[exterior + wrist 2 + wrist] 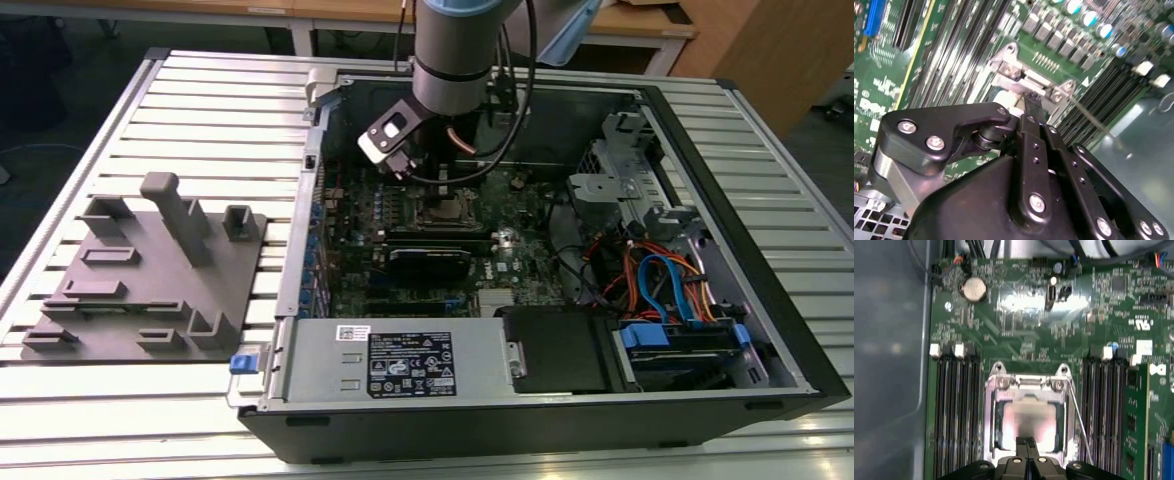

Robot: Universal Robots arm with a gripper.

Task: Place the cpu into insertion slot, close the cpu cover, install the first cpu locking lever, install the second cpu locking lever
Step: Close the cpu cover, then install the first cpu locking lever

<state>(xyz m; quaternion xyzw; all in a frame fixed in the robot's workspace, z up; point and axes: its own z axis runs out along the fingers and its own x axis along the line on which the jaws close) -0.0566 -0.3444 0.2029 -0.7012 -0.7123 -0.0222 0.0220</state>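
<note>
In the exterior view the arm [461, 60] reaches down into the computer case [400, 440] on the desk [200, 100], wrist pointing nearly straight down over the insertion slot [445, 208]. In the second wrist view the pincer [1032, 100] is closed on nothing, tips just over the slot. In the first wrist view the cpu [1029, 415] lies in the slot under the lowered cpu cover [990, 410]; a locking lever [1080, 427] slants free beside it. Done well, I judge, the tips press only that wire, never the chip.
</note>
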